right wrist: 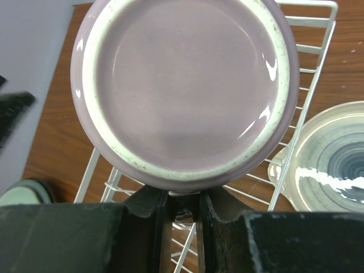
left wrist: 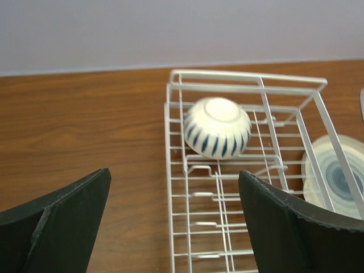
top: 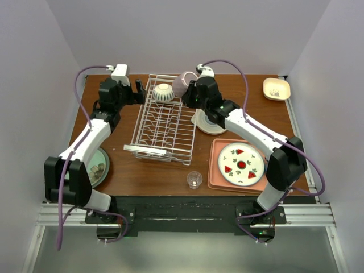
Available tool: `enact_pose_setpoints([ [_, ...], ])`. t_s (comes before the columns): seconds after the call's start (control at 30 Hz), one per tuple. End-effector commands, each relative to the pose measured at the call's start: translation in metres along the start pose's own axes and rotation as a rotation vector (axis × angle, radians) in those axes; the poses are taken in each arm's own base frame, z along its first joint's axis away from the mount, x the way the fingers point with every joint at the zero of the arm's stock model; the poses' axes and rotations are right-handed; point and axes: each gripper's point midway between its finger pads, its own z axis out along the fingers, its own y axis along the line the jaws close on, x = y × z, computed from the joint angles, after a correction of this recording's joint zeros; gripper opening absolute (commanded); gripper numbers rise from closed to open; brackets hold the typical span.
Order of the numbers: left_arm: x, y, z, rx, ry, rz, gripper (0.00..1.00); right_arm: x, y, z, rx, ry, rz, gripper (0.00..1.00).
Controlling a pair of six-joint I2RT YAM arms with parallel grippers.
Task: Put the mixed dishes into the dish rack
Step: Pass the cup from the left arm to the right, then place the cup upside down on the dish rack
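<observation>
On the brown desk (top: 142,173), the dish rack (top: 162,122) stands lengthwise between the two arms, its white bar at the near end. A white bowl (left wrist: 217,126) with dark blue stripes lies upside down in the far end of the rack, resting on the wires. The left tool (left wrist: 174,182) hovers beside the rack's far left corner with its jaws spread wide and nothing between them; its dark fingers (left wrist: 62,222) frame the bowl in the left wrist view. The right tool (right wrist: 181,207) is drawn narrow and grips the lower edge of the purple cup (right wrist: 185,91), which is held tipped on its side above the rack's far right corner, one circular end facing the right wrist camera; whether the cup touches the wires cannot be told. Just right of the rack, partly under the right arm, a cream plate (top: 207,124) with a blue-ringed centre lies flat on the desk. Nearer the arm bases, a salmon-pink tray (top: 218,181) carries a patterned plate (top: 242,164) with red and green motifs. A small clear glass (top: 194,180) stands upright between the tray and the rack's near end, apart from both. A pale green plate (top: 99,168) lies at the near left, partly hidden by the left arm, and a small cream dish (top: 276,89) sits at the far right corner
</observation>
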Motion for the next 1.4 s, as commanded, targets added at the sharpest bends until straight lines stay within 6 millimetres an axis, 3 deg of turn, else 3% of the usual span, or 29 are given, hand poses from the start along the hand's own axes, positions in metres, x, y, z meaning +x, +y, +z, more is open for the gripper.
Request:
enact_pose_setpoints([
  [0.0,0.071,-0.022,0.017,0.144,0.221,-0.032,1.00,-0.070,0.016,-0.014,0.057,-0.247,-0.010,0.00],
  [0.13,0.116,-0.027,0.023,0.195,0.328,-0.047,1.00,-0.059,0.010,-0.006,0.085,-0.227,-0.005,0.00],
  [0.23,0.138,-0.029,0.024,0.217,0.367,-0.057,1.00,-0.053,0.008,-0.005,0.093,-0.218,-0.004,0.00],
  [0.43,0.155,-0.032,0.028,0.245,0.397,-0.074,0.98,-0.036,0.001,0.006,0.127,-0.189,-0.018,0.00],
  [0.63,0.176,-0.025,0.033,0.200,0.440,-0.100,0.84,-0.022,-0.009,0.016,0.173,-0.191,-0.028,0.00],
  [0.73,0.179,-0.019,0.035,0.152,0.430,-0.115,0.80,-0.019,-0.013,0.018,0.189,-0.200,-0.033,0.00],
  [0.87,0.180,-0.015,0.034,0.126,0.424,-0.128,0.63,-0.015,-0.018,0.021,0.210,-0.200,-0.036,0.00],
  [0.97,0.182,-0.013,0.032,0.112,0.423,-0.137,0.58,-0.010,-0.021,0.023,0.220,-0.193,-0.044,0.00],
  [1.37,0.178,-0.013,0.028,0.098,0.411,-0.160,0.52,0.002,-0.034,0.050,0.312,-0.183,-0.094,0.00],
])
